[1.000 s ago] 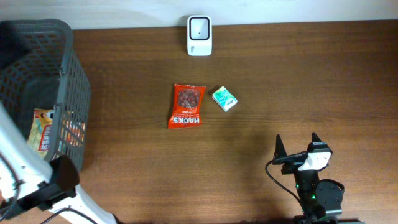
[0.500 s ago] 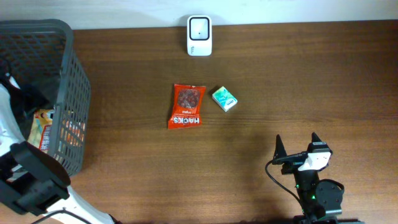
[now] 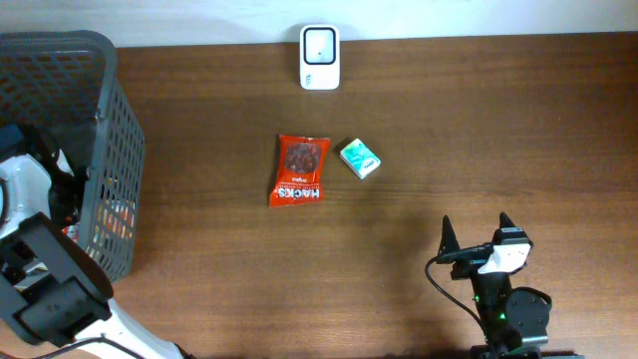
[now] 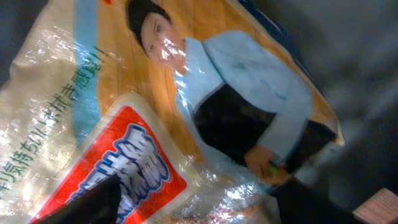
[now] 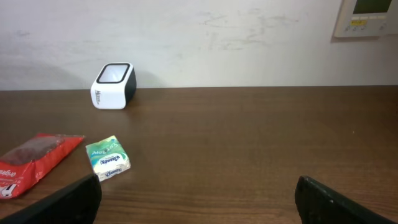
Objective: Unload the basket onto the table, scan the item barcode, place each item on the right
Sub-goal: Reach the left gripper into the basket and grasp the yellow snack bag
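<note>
At the lower right of the overhead frame, nearest the robot base, we find the right gripper [image 3: 476, 225] above the bare worktop [image 3: 518, 120]. Its jaws are spread wide and hold nothing. At the lower left, the left arm [image 3: 25, 199] reaches over the rim into the dark mesh basket [image 3: 112, 120], which occupies the left edge of the frame. In the left wrist view, the left gripper [image 4: 199, 208] hangs directly over the bag of cleaning wipes, the item for the task, which lies inside the basket. The bag is glossy film printed with a person in a light blue top, a red label panel and blue lettering. The two dark fingers [image 4: 87, 205] appear at the lower corners of that frame, so the jaws stand apart with the bag face between them; we cannot tell whether the tips touch the film. Toward the middle of the worktop, a red snack packet [image 3: 301, 171] lies flat, with a small green tissue pack [image 3: 360, 159] just beside it on the right, not touching. At the far edge, top centre of the frame, stands the white scanner [image 3: 320, 57], well apart from the basket and from both packets.
</note>
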{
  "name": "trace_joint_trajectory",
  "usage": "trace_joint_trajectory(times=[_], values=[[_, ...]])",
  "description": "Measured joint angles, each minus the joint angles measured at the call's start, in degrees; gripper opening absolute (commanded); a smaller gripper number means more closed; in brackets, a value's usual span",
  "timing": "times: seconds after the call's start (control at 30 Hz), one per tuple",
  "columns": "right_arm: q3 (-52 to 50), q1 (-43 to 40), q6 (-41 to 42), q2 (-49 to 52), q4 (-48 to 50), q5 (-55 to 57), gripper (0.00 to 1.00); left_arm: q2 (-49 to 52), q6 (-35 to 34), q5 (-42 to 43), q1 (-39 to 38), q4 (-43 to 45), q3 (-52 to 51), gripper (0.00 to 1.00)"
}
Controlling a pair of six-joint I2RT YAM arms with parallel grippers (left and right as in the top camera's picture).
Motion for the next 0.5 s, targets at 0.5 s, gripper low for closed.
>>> trace_joint_trajectory(times=[0.5], values=[[0.0, 0.0, 0.0, 0.0, 0.0, 0.0, 0.98, -3.3, 0.5, 6.3, 0.1, -4.9, 10.9, 0.00]])
